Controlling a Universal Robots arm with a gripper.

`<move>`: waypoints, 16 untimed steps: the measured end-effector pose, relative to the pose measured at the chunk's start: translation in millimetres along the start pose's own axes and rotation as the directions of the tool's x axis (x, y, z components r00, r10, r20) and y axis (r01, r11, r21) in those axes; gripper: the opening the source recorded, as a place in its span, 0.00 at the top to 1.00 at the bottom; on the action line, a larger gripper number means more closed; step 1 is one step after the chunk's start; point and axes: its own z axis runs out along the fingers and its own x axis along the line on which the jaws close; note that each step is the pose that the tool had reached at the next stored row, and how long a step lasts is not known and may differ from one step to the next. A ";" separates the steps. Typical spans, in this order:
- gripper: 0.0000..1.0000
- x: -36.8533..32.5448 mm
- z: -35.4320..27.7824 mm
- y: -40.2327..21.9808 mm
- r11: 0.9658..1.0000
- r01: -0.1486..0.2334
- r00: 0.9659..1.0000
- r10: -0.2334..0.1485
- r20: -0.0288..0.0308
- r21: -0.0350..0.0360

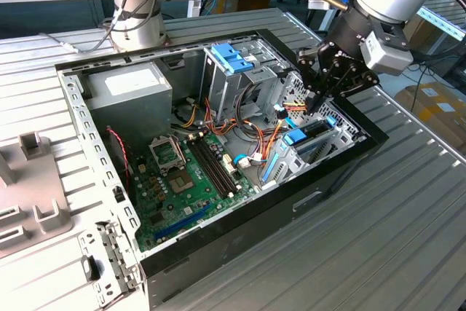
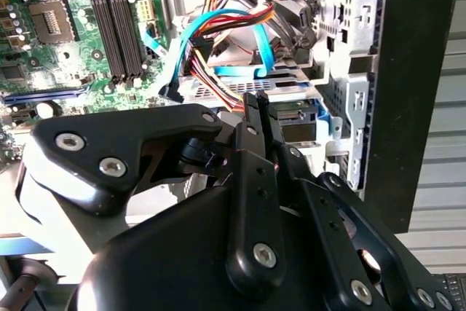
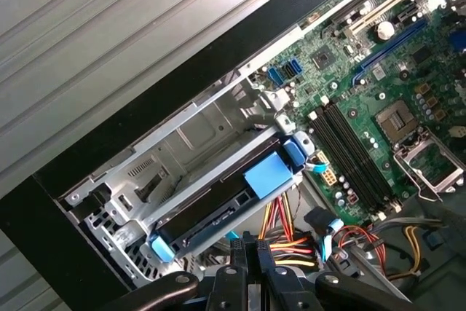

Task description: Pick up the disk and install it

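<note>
The disk (image 3: pixel 218 205), a flat dark metal slab edged with blue plastic rails, already sits in the perforated grey steel drive bay (image 3: pixel 182 143) at the lower middle of the first wrist view, beside the green motherboard (image 3: pixel 378 92). The gripper (image 3: pixel 250 253) hangs just above its cabled edge, its black fingers nearly closed, most likely on something thin. The install step looks nearly done; I judge any further move calls for a gentle, square push to seat the disk.

The disk (image 3: pixel 218 198), dark with blue plastic side rails, is seen seated edge-up in the metal drive bay (image 3: pixel 182 143) at the computer case's front corner, beside the motherboard.
</note>
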 end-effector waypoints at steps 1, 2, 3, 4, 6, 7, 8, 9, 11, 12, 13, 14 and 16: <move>0.83 -1.0 0.1 0.7 1.000 0.000 1.000 0.000 0.000 0.000; 0.83 -1.3 0.1 1.0 1.000 0.000 1.000 0.000 0.000 0.000; 0.83 -1.3 0.3 0.9 1.000 -0.002 1.000 0.002 0.000 0.000; 0.83 -1.3 0.7 0.9 1.000 -0.007 1.000 0.007 0.000 0.000; 0.83 -1.2 1.9 1.1 1.000 -0.029 1.000 0.029 -0.002 0.002; 0.83 -1.2 2.4 1.1 0.999 -0.041 0.999 0.041 -0.003 0.003; 0.83 -1.1 3.2 1.2 0.998 -0.062 0.998 0.062 -0.004 0.004; 0.83 -1.0 3.9 1.3 0.996 -0.091 0.996 0.091 -0.006 0.006; 0.83 -0.9 4.6 1.5 0.993 -0.120 0.993 0.120 -0.008 0.008; 0.83 -0.9 4.8 1.5 0.992 -0.129 0.992 0.129 -0.008 0.008; 0.83 -0.8 4.9 1.5 0.990 -0.140 0.990 0.140 -0.009 0.009; 0.83 -0.8 5.2 1.6 0.988 -0.155 0.988 0.155 -0.010 0.010; 0.83 -0.8 5.5 1.6 0.985 -0.174 0.985 0.174 -0.011 0.012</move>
